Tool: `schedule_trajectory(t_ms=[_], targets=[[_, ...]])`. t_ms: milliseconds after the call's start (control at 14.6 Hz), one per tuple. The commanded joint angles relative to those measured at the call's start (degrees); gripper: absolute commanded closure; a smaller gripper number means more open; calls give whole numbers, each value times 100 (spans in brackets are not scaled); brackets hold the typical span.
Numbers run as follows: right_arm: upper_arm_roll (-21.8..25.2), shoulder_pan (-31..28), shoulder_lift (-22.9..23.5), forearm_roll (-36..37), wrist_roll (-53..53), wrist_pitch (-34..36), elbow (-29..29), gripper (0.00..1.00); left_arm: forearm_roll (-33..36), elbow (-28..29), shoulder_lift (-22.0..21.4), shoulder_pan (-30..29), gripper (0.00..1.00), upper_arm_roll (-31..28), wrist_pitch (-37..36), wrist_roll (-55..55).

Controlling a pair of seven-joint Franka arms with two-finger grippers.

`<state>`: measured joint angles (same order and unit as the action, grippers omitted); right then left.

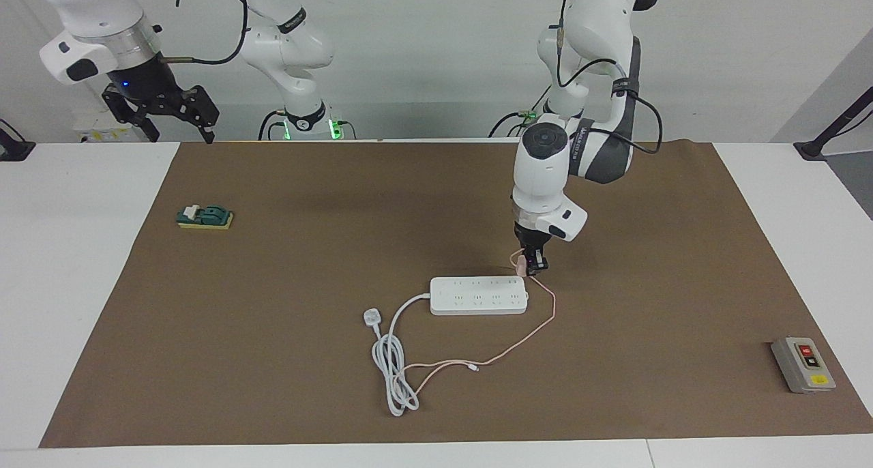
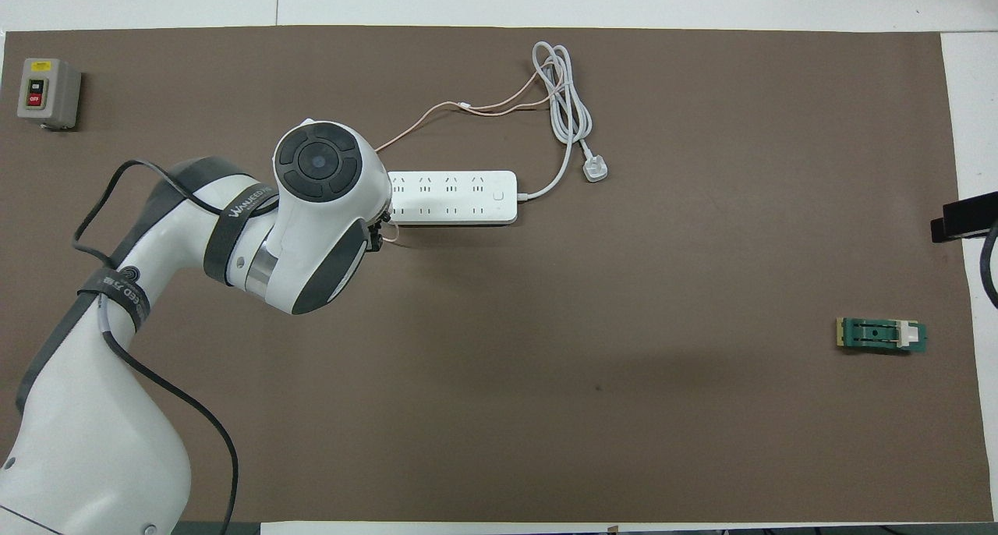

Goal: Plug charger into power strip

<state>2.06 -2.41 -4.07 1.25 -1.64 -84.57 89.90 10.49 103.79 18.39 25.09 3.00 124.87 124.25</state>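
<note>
The pale-pink charger (image 1: 521, 265), light and rigid, is held by its sides in the left gripper (image 1: 535, 266) just above the power strip (image 1: 479, 295) end; the right gripper (image 1: 166, 113) waits open.

The left arm (image 2: 234, 239) reaches in over the brown mat (image 2: 546, 402), its wrist covering the power strip's (image 2: 452, 197) end. A pink cable (image 2: 437, 114) trails farther out to the coiled white cord (image 2: 565, 98). The grey button box (image 2: 48, 92) sits at the left arm's end, the green block (image 2: 881, 335) at the right arm's end.
</note>
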Motion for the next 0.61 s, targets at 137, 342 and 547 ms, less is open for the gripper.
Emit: schedule_trajectory(t_ms=[137, 342, 547], targets=[[5, 4, -120, 42, -100, -33, 124, 0, 59, -78, 42, 49, 100, -71, -253, 20], [5, 4, -120, 42, -100, -33, 124, 0, 33, -87, 103, 49, 100, -45, -130, -6], [5, 4, -120, 42, -100, -33, 124, 0, -29, -105, 121, 31, 100, -36, -130, -207]])
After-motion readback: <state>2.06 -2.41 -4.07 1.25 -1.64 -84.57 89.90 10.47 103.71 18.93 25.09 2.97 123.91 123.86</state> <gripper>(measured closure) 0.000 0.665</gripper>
